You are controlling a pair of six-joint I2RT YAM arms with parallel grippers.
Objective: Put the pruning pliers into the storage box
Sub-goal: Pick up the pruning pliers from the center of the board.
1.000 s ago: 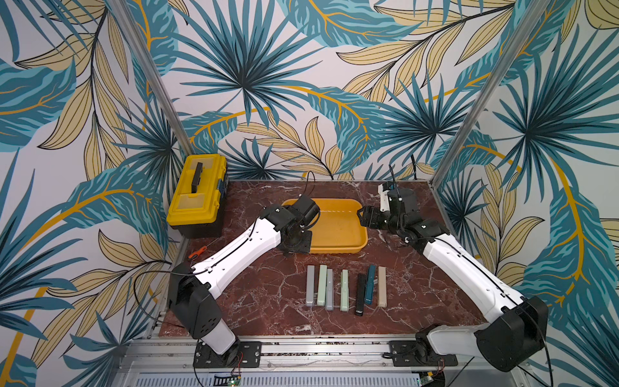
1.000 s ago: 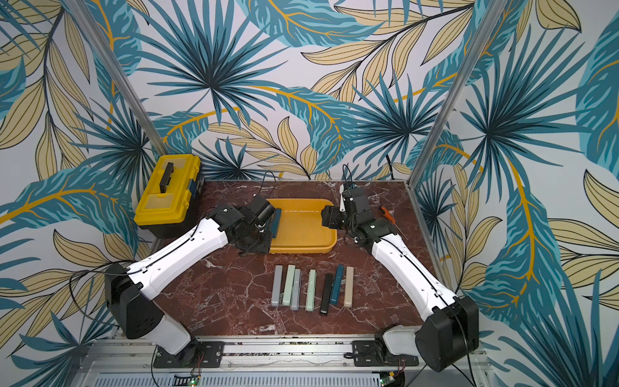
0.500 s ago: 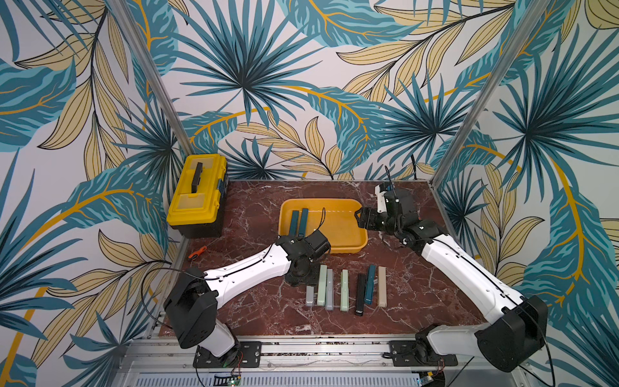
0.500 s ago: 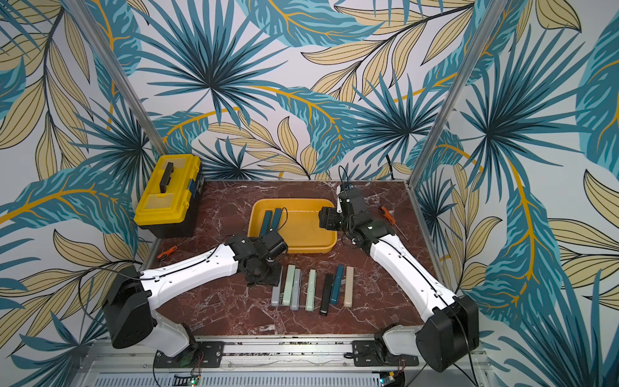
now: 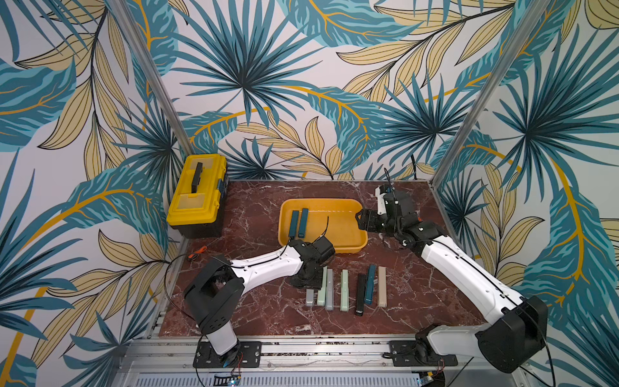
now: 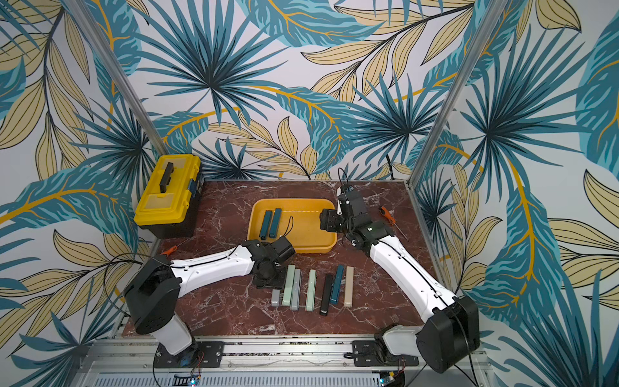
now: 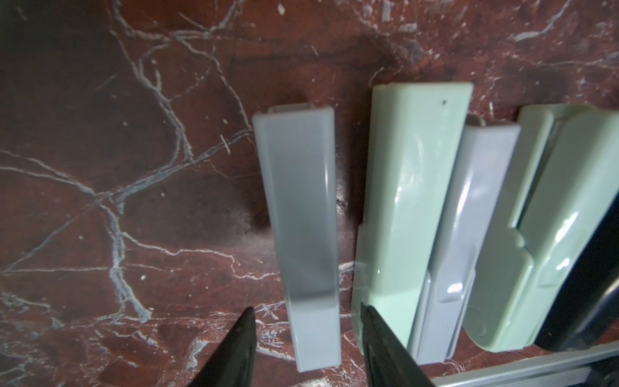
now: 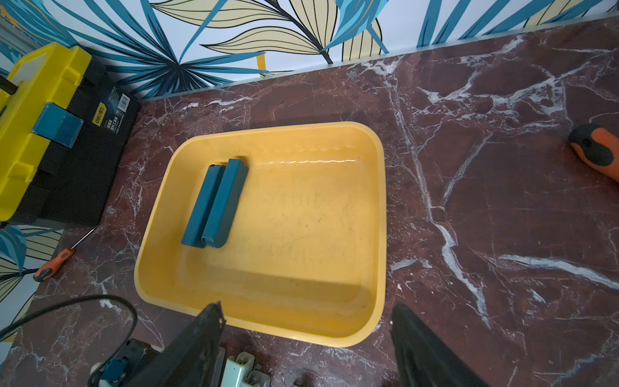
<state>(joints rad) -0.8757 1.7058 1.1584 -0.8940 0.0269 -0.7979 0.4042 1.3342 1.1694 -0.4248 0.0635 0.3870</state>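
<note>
The storage box (image 5: 348, 249) is a shallow orange-yellow tray at mid-table. Two dark teal pruning pliers (image 5: 298, 221) (image 8: 217, 204) lie side by side in its left part. Several more pliers lie in a row on the marble in front of it: grey (image 5: 310, 297), pale green (image 5: 322, 288), grey, pale green, black (image 5: 360, 295), teal and beige (image 5: 382, 286). My left gripper (image 7: 306, 308) is low over the row's left end, open, its fingers astride the grey bar (image 7: 301, 217) with a gap on each side. My right gripper (image 8: 306, 305) hovers open by the box's right rim (image 6: 330, 231), holding nothing.
A yellow lidded toolbox (image 5: 197, 197) stands at the back left, with a small orange-handled screwdriver (image 5: 196, 254) in front of it. Another orange-handled screwdriver (image 6: 390, 217) lies right of the right wrist. Walls and aluminium posts close in three sides.
My left arm has swung from the box's left side forward to the row's left end and lowered over the grey bar. The right arm has barely moved.
</note>
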